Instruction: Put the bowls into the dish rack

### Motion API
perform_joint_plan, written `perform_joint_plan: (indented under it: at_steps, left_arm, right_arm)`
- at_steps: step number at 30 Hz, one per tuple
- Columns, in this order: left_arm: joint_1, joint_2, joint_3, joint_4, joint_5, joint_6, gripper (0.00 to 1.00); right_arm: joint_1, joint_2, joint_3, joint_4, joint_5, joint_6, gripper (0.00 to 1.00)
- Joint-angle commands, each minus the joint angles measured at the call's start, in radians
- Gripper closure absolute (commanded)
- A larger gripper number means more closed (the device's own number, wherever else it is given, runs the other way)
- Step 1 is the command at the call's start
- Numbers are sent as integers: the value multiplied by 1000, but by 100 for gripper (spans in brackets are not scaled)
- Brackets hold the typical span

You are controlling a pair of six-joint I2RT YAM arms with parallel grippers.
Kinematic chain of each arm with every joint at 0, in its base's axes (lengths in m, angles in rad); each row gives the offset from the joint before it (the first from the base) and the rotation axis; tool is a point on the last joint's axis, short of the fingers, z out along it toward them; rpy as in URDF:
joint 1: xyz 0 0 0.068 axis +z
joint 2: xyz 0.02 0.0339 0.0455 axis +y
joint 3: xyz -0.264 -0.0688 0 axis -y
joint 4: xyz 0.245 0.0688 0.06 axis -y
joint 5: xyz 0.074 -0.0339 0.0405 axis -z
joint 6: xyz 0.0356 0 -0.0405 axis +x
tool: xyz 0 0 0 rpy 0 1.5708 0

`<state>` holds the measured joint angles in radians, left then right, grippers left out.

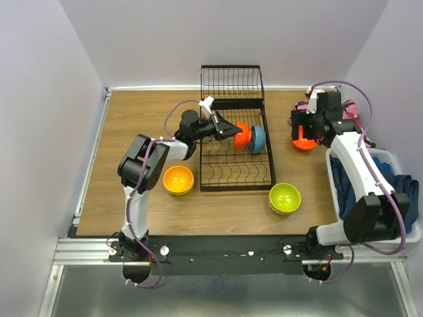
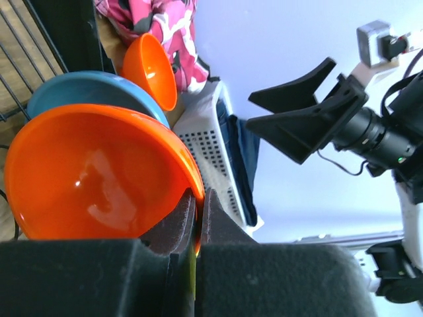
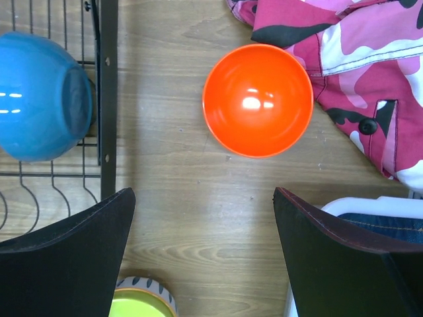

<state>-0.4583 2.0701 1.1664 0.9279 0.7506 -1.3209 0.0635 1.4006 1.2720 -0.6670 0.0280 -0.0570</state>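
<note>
Overhead, wooden table (image 1: 132, 122) (dish rack (image 1: 238, 168) central) between pale lilac walls (image 1: 46, 99).

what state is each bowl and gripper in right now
left gripper: shut on held orange bowl rim
held orange bowl: on edge at the dish rack, beside blue bowl
blue bowl: on edge in the rack
loose orange bowl: upright on table, untouched
right gripper: open above loose orange bowl
yellow bowl: upright on table
green bowl: upright on table
</note>
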Motion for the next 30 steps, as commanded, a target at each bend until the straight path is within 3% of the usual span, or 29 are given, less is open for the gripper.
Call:
perform_joint_plan:
  at_steps: [1,8,25,28,30]
  left_arm:
    - [-5,62,-2,156,-57,-136,100]
    - [-25,117,-4,259,-94,-221,100]
    - [-43,196,-7,288,-137,-279,98]
    - [-37,202,-4,270,-137,-271,88]
    - [-34,206,13,258,-126,-259,71]
  right_arm:
    - [-7,35,47,-31,35,-29,7]
    - [-7,75,72,-52,39,-47,8]
    - [-7,100,78,-62,41,-61,8]
    - [-7,101,73,-60,35,-58,8]
    - [-7,109,75,-57,27,-56,8]
